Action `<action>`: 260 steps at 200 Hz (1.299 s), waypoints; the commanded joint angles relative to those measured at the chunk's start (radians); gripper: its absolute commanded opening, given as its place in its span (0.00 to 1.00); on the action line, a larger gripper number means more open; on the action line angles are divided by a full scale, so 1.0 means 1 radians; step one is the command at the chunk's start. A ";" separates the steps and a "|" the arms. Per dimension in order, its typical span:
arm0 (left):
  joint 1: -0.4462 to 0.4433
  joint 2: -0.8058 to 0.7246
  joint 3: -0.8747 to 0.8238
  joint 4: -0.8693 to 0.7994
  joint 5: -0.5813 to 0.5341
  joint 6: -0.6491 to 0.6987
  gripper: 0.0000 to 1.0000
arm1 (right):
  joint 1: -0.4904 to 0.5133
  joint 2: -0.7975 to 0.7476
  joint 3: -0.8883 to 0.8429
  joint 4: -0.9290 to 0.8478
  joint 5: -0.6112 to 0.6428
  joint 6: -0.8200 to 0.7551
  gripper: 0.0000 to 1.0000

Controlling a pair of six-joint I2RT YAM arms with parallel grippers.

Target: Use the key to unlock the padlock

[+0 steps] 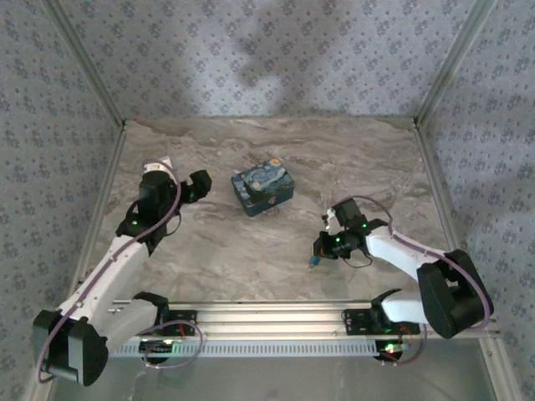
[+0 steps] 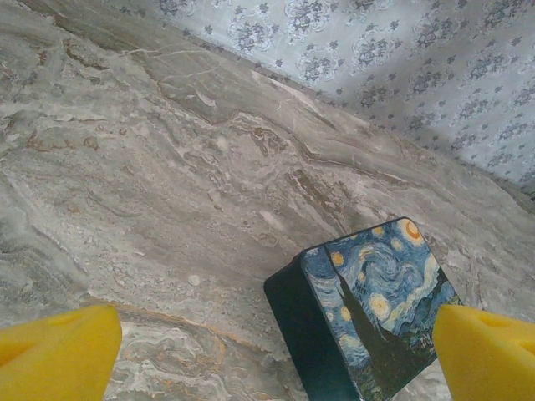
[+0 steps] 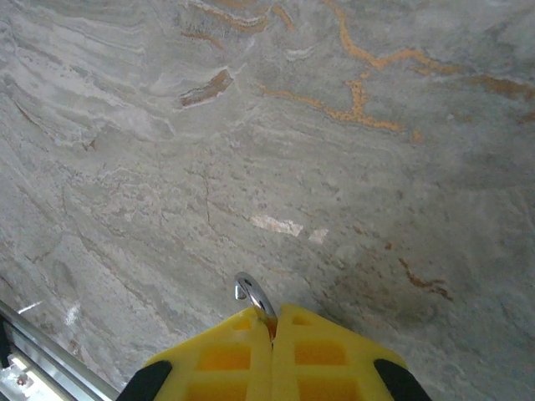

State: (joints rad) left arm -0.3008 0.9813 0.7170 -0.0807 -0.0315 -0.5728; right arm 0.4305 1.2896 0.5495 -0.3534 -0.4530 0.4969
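Grey marble tabletop [image 1: 209, 259], flowery walls: your right arm is at the padlock, and a tin box lies up and to its left.

Your right end effector [image 3: 272, 322] is pinched shut at the tiny pale-metal, blue-green padlock [image 3: 252, 294]. The chunky dark-blue starry-night tin box lies flat, well apart from it, long side running nearly left to right. Your left end effector [image 1: 201, 185] is far from the padlock, fingers wide open and holding nothing, so the right one is nearer.

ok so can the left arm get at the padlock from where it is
No. The left gripper is open and faces the tin box, but the padlock is far off, at the right gripper.
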 commanded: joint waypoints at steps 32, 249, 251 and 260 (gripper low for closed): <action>0.005 -0.019 -0.008 -0.005 -0.002 -0.004 0.96 | 0.010 0.026 -0.017 0.039 -0.016 0.015 0.09; 0.181 -0.093 0.027 -0.051 -0.254 0.196 0.98 | -0.278 -0.397 0.090 0.165 0.479 -0.254 0.72; 0.186 -0.093 0.025 -0.049 -0.254 0.201 0.98 | -0.285 -0.398 0.087 0.174 0.482 -0.255 0.73; 0.208 -0.095 0.009 -0.034 -0.255 0.220 0.98 | -0.319 -0.402 0.069 0.220 0.498 -0.257 0.82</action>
State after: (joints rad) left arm -0.1432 0.9031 0.7261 -0.1265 -0.2314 -0.4252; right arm 0.1810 0.9089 0.6483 -0.2695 -0.0505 0.3035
